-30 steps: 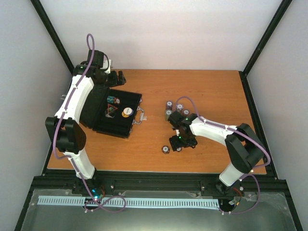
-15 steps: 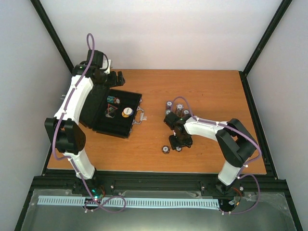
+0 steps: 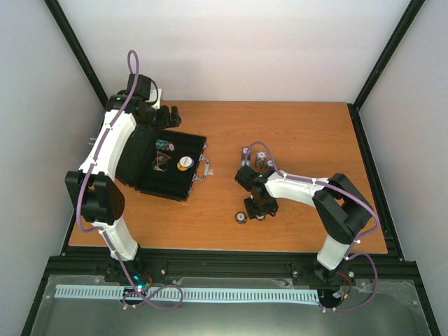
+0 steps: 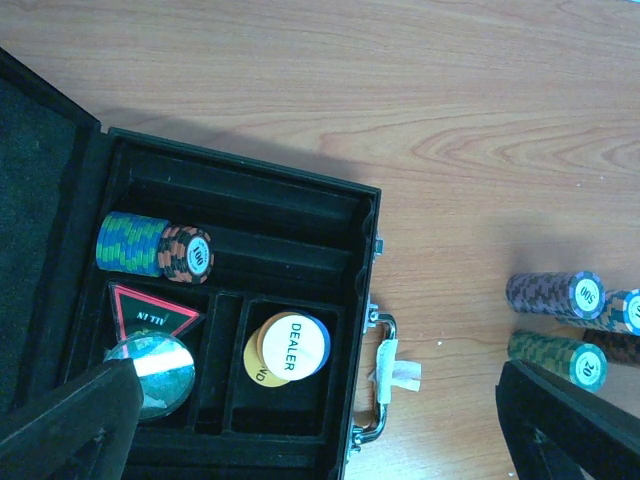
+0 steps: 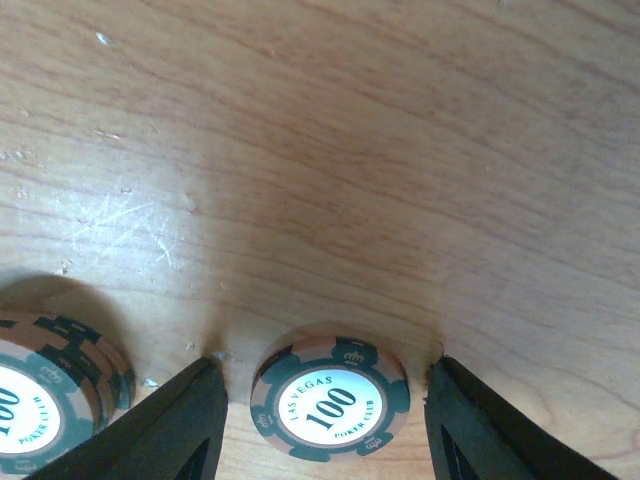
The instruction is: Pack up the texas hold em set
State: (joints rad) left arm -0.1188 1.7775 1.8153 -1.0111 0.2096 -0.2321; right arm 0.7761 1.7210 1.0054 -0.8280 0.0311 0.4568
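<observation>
Case [image 3: 168,164] lies open by the table's [image 3: 294,126] left edge, with chips [image 4: 155,248] inside. I see my right end effector [image 5: 328,405] spread around a single 100 chip [image 5: 330,398] near the front edge, not touching it. My left end effector [image 3: 166,114] hangs released over the far-left corner.

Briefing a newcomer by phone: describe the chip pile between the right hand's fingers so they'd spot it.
Right of the open black case, near the table's front edge, find the right hand. The brown-and-green 100 chip pile sits between its fingers, lower-looking than the neighbouring pile.
</observation>
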